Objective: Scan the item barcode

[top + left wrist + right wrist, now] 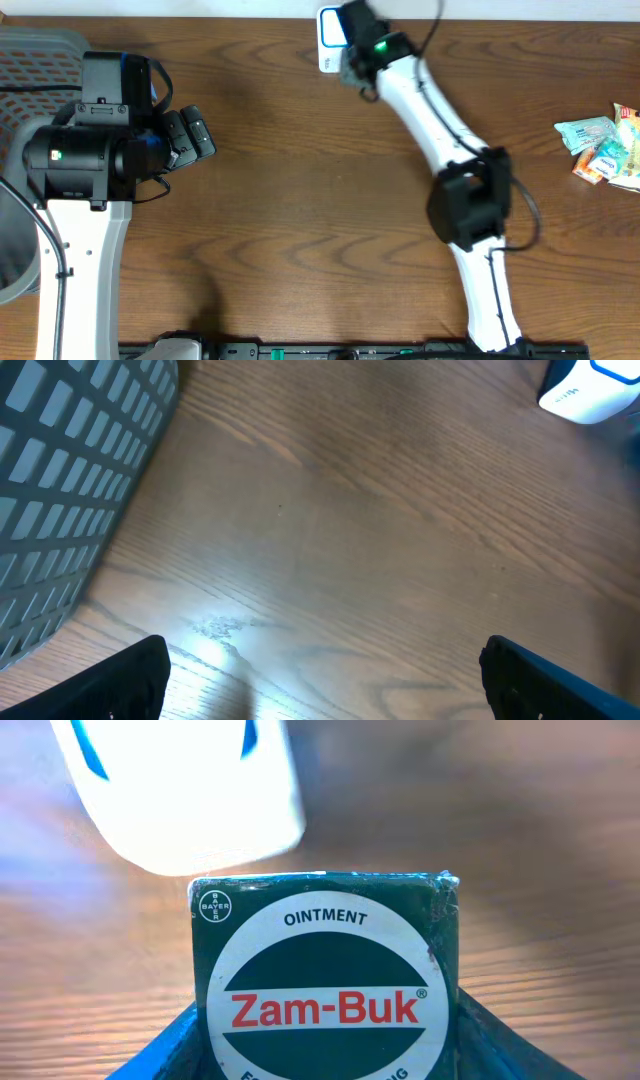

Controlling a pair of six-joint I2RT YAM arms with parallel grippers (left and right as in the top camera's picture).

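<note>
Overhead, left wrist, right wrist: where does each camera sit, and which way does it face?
Overhead: above the table, facing straight down; left arm and right arm show.
Left wrist: on the left arm, looking steeply down at the wood, the basket and white scanner; its open fingers at the bottom corners.
Right wrist: on the right arm, looking past the Zam-Buk box, gripped between its fingers, to the scanner.
Shared: all three show the scanner.

Item 1: Zam-Buk ointment box. The frame's bottom edge is cutting off its lower lettering. Overhead, my right gripper is hiding it partly.
Item 2: white scanner. It is glaring and blurring, with its top cropped.
Item 3: small packets. They are running off the right edge, print too small to read.
Item 4: grey basket. The left edge is cropping it.
</note>
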